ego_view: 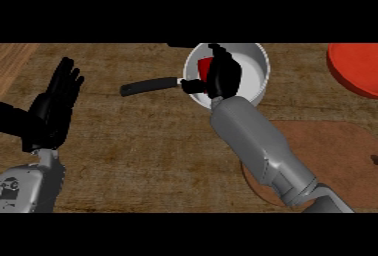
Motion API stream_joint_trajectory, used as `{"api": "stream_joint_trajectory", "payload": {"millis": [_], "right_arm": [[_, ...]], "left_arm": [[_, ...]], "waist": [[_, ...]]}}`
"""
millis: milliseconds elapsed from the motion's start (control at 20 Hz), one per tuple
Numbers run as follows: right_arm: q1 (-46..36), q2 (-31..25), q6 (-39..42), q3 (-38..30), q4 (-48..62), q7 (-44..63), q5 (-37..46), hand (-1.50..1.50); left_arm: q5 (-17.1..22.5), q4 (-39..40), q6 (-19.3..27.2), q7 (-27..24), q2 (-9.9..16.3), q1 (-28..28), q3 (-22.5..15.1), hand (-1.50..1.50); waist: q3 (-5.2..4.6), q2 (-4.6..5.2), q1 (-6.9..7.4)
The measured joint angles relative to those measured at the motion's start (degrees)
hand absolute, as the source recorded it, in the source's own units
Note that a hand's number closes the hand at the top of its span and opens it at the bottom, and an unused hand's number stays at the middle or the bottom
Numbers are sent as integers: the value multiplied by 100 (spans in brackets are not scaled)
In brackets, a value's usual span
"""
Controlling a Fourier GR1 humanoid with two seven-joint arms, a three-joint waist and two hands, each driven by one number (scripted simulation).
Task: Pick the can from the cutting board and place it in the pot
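Nearest the lens: both my grey forearms, entering from the lower edge, left at 7 o'clock, right at 5 o'clock.

Right hand [223, 75]: over the pot [258, 60] at about 12 o'clock, fingers pointing away from me and curled round the can [206, 65], thumb out toward the pot's handle side. Only a red patch of the can shows, on the left side of my fingers; the rest is hidden behind the hand. Can sits within the pot's white rim as seen from above; cannot tell whether it touches the pot's floor.

Pot: white inside, black handle [148, 86] running out toward 9 o'clock across the counter [148, 150].

Left hand [55, 100]: at 9 o'clock, spread, fingers straight and up, holding nothing, well apart from the pot handle.

Cutting board [332, 150]: reddish-brown, at 4 o'clock, partly under my right forearm. Nothing of the can on it.

Red round object [356, 67]: at 2 o'clock, cut off by the frame edge; cannot identify it.

Counter surface: brown, wood-grained.
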Motion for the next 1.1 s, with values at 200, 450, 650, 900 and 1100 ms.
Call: {"api": "stream_joint_trajectory", "payload": {"millis": [200, 450, 650, 900, 1100], "right_arm": [[215, -1, -424, -275, -312, -967, -802, -150], [385, -2, -857, -737, -699, -2100, -1758, -150], [690, 0, -879, -1112, -1005, -3033, -2502, -150], [1192, -175, -354, -1522, -1362, -3836, -3034, -150], [1733, -450, 122, -1607, -2017, -3897, -3178, -150]], "left_arm": [[15, 45, -27, -24, -5, -16, 13, 0], [-46, -99, 44, 55, -61, 88, -45, 0], [-43, -37, 70, 28, -13, 98, 85, 0], [-7, -130, 17, 19, 35, 285, 205, 0], [13, -367, 5, 182, 40, 443, 249, 0]], "waist": [[5, 18, 28], [7, -12, -23], [2, -47, -152], [-4, -100, -301], [-6, -127, -372]]}}
